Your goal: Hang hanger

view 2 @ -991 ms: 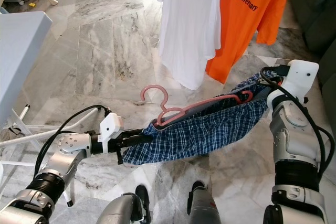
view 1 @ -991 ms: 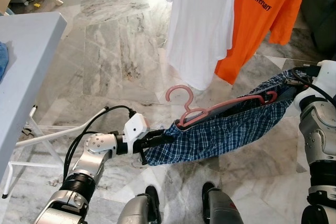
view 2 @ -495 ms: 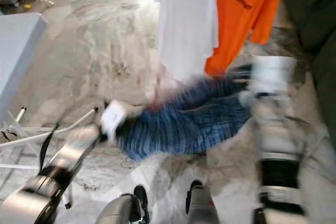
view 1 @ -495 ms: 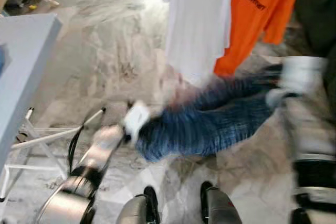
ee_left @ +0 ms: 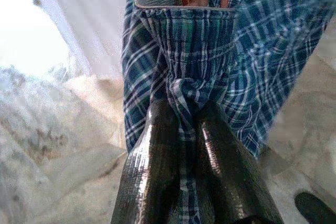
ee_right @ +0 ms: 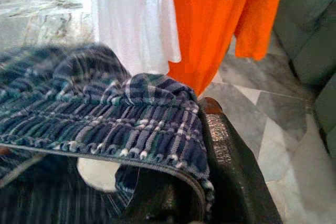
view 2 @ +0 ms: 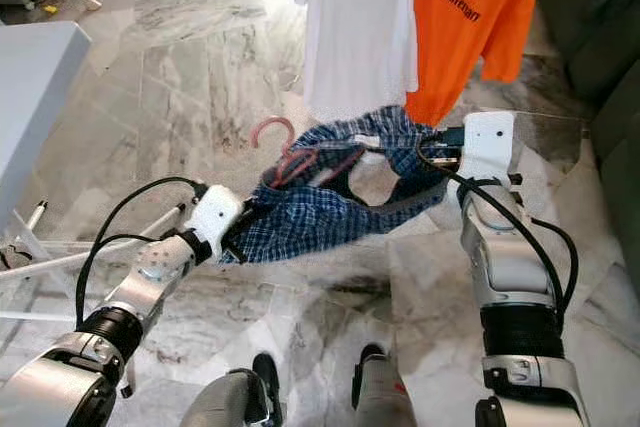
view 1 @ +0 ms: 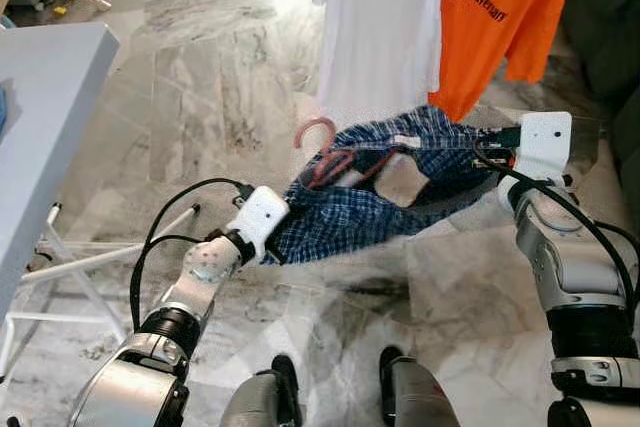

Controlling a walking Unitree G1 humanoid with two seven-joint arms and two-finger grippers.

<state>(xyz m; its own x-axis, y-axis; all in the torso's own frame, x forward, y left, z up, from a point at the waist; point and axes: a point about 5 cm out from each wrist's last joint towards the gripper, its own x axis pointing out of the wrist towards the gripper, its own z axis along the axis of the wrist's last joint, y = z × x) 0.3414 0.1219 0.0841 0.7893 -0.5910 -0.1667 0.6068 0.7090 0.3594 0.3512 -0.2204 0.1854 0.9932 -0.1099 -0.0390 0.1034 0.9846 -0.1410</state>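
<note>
A pink hanger carries a blue plaid garment, held in the air between my two arms with the hook up. My left gripper is shut on the garment's bunched near-left end, and the cloth is pinched between its black fingers. My right gripper is shut on the garment's far-right end; in the right wrist view the waistband lies over one finger. The garment sags slack in the middle. Just beyond it hang a white T-shirt and an orange T-shirt.
A grey table stands at the left, with white folding legs on the marble floor below it. A dark sofa is at the far right. My feet are on the floor beneath the garment.
Both arms have carried the garment forward towards the hanging shirts. The grippers are closer together, so the once-stretched garment now sags. The view shifted slightly.
</note>
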